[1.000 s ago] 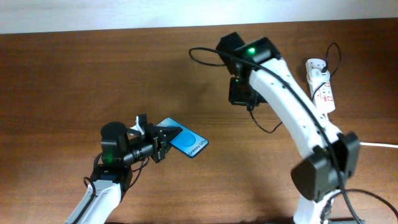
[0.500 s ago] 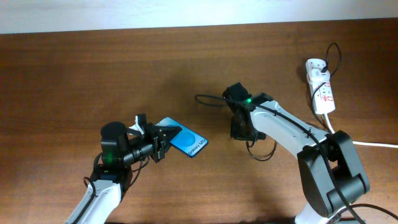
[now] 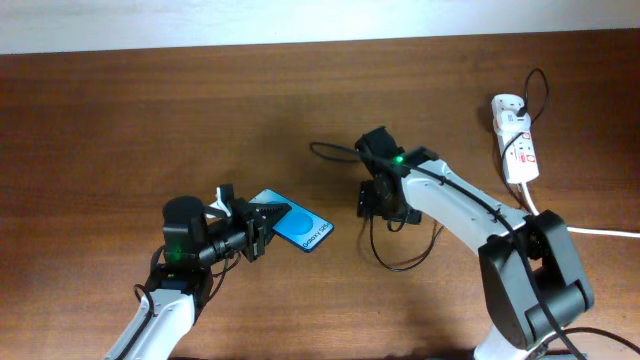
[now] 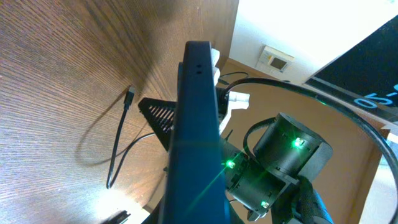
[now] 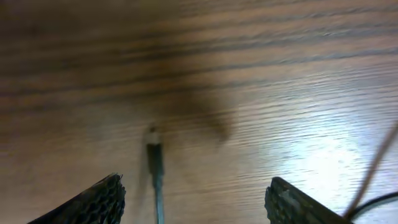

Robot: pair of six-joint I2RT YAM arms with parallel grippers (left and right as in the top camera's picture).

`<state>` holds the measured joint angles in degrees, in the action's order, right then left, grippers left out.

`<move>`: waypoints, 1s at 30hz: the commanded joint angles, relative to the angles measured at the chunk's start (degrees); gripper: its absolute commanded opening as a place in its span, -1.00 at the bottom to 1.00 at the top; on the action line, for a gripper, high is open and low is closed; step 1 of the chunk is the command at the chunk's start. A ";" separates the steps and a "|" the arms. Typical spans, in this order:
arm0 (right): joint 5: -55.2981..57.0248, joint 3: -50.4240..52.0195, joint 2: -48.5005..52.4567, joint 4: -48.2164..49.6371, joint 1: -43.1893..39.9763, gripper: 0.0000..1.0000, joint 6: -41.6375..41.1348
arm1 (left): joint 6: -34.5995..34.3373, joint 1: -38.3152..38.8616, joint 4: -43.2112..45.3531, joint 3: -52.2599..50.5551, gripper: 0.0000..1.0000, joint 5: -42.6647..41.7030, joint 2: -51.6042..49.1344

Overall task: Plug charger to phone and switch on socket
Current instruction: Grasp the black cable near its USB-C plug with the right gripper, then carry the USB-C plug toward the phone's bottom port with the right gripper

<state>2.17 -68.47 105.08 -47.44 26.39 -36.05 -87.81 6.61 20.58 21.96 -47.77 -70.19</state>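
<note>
Phone, blue screen up, is pinched at 1 end in the closed left gripper and appears to be raised clear of the wood. Its free end points to the front right, and the charger's thin black cable lies in loose loops near the phone. The connector tip rests flat on the boards, held by nothing. Directly over it hangs the right gripper, its 2 fingers spread wide to either side of the plug end and touching neither cable nor wood. The step in hand looks to be picking up the connector. The next move would call for a short descent and a squeeze just behind the metal tip, which should be left projecting so it can be lined up with the port on the phone's free edge. The socket lies well apart from the phone, beyond the right arm, and its switch position is too small to read. All of this sits on a dark brown wood-grain table. A white wall runs behind it, and a pale wall plate shows past the phone in the left wrist view.
</note>
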 commanded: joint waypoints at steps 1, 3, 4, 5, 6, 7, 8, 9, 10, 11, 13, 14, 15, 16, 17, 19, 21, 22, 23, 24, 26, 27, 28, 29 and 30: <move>-1.70 -0.76 1.16 0.39 2.86 0.52 2.84 | 4.11 -2.49 0.37 0.48 -1.00 -2.32 0.59; -1.55 -0.70 1.16 0.26 2.95 0.50 2.84 | 8.55 -9.49 0.37 0.48 -1.00 -8.76 -0.17; -1.55 -0.42 1.16 0.26 2.91 0.49 2.84 | 11.17 -14.62 0.37 0.48 -1.00 -13.07 -1.64; -1.53 0.02 1.16 0.35 2.84 0.45 2.84 | 12.37 -16.85 0.37 0.48 -1.00 -14.82 -2.78; -1.53 0.96 1.16 0.52 2.84 0.37 2.84 | 14.62 -19.96 0.42 0.48 -1.00 -17.94 -6.27; -1.53 1.66 1.16 0.52 2.86 0.31 2.84 | 15.98 -20.41 0.44 0.74 -1.00 -18.73 -8.50; -1.53 2.34 1.16 0.63 2.84 0.20 2.84 | 17.94 -20.26 0.63 1.92 -1.00 -19.65 -12.59; -1.53 2.89 1.16 0.79 2.84 0.09 2.84 | 19.32 -19.80 2.51 3.37 -1.00 -21.22 -16.06; -1.53 3.41 1.16 0.87 2.84 0.03 2.84 | 19.58 -19.02 5.38 5.18 -1.00 -23.30 -19.78; -1.53 3.74 1.16 0.92 2.84 -0.04 2.84 | 19.56 -18.40 7.39 6.69 -1.00 -25.11 -22.12; -1.53 4.09 1.16 0.98 2.84 -0.27 2.82 | 19.56 -15.67 10.75 12.22 -1.00 -28.89 -28.81; -1.53 4.09 1.16 1.05 2.84 -0.35 2.82 | 19.56 -14.45 10.71 14.03 -1.00 -29.03 -30.51; -1.51 4.09 1.16 1.31 2.84 -0.44 2.82 | 19.56 -12.98 10.69 15.45 -1.00 -28.98 -31.61; -1.38 4.09 1.16 1.66 2.84 -0.58 2.84 | 19.58 -12.13 10.80 15.67 -1.00 -28.96 -31.69; -1.31 4.20 1.16 2.12 2.84 -0.86 2.82 | 19.58 -11.26 11.67 15.67 -1.00 -28.98 -31.69; -1.36 4.20 1.16 2.08 2.84 -0.91 2.82 | 19.56 -10.88 11.74 15.65 -1.00 -28.98 -31.69; -1.42 3.98 1.03 2.03 2.78 -0.92 2.82 | 19.52 -10.88 11.74 15.65 -1.00 -30.86 -31.69; -1.55 3.45 0.83 1.86 2.78 -0.92 2.82 | 19.50 -10.88 11.74 15.65 -1.00 -31.85 -31.69; -1.57 2.34 0.31 0.92 2.73 -0.92 2.82 | 19.08 -10.88 11.80 15.65 -1.00 -33.40 -31.69; -1.55 0.81 -0.81 -0.76 2.73 -0.92 2.84 | 19.10 -10.88 11.82 15.65 -1.00 -33.97 -31.69; -1.55 -0.50 -3.58 -2.29 2.73 -0.92 2.89 | 19.08 -10.86 11.96 15.65 -1.00 -34.40 -31.69; -1.55 -0.59 -5.79 -2.45 2.73 -0.92 2.89 | 19.08 -10.88 11.96 15.65 -1.00 -34.77 -31.69; -1.55 -0.59 -7.96 -2.43 2.73 -0.92 3.10 | 19.08 -10.88 11.93 15.65 -1.00 -35.45 -31.69; -1.57 -0.59 -10.01 -2.23 2.73 -0.92 4.09 | 18.97 -10.86 11.98 15.65 -1.00 -35.69 -31.69; -1.55 -0.61 -12.17 -2.01 2.73 -0.92 5.44 | 17.44 -10.88 11.96 15.65 -1.00 -36.57 -31.69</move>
<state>0.47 -67.57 97.76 -49.67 29.30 -32.73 -69.41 -4.27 32.18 36.67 -80.44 -101.65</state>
